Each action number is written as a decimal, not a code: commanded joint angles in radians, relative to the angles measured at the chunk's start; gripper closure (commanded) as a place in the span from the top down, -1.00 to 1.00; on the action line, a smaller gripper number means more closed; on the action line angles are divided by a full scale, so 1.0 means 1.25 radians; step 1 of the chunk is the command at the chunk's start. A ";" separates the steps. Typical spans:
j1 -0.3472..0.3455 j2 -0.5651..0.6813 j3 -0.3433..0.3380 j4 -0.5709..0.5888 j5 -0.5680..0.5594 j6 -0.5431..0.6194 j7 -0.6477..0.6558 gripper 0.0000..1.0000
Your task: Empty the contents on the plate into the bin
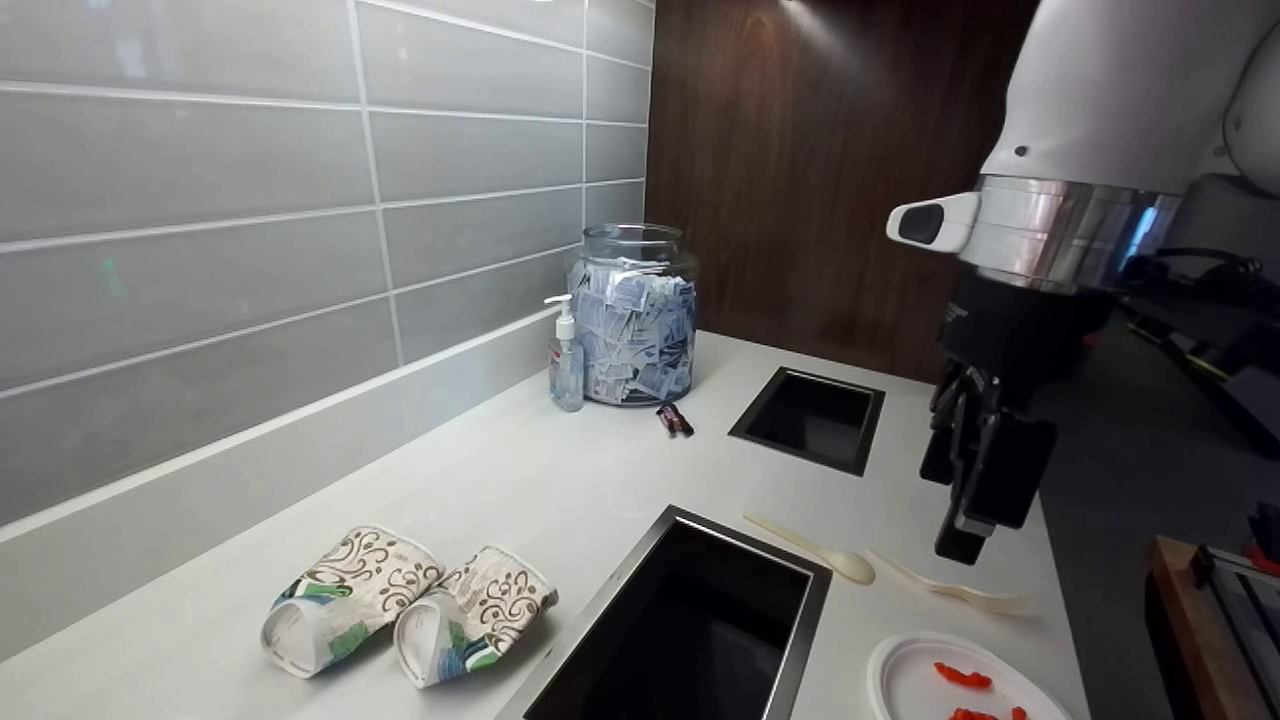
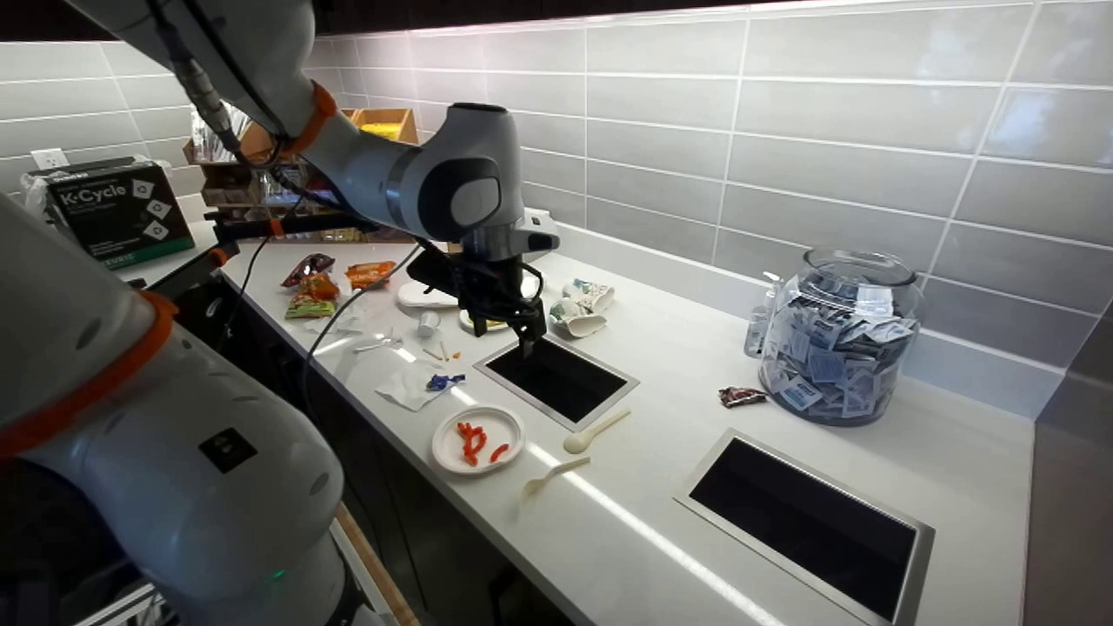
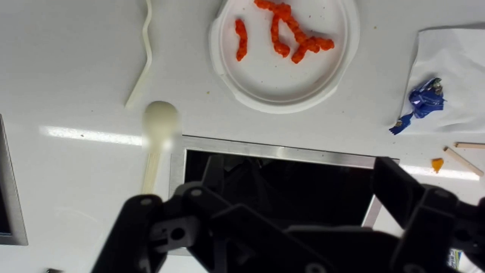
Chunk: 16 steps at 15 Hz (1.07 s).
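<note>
Gripper (image 3: 302, 176) spread above one bin (image 3: 280, 152); one plate (image 3: 271, 81) bears red scraps (image 3: 295, 29), one lying apart.

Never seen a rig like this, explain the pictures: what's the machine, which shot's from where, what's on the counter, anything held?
The machine is one robot arm ending in a black two-finger gripper, open and holding nothing. Two pictures come from cameras outside the robot; the third is from its wrist, looking down past the fingers. On the counter, a round white plate carries red pieces; a spoon and what looks like a fork lie nearby. Also there: two crumpled paper cups and a jar of packets. A dark opening beside the plate and a second opening farther away are set into the counter.
</note>
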 commanded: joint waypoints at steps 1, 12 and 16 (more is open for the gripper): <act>-0.007 0.008 -0.003 0.001 -0.010 -0.011 0.010 1.00; -0.018 0.123 -0.055 0.000 -0.003 -0.036 -0.101 1.00; -0.026 0.168 -0.044 0.000 -0.028 0.008 -0.094 1.00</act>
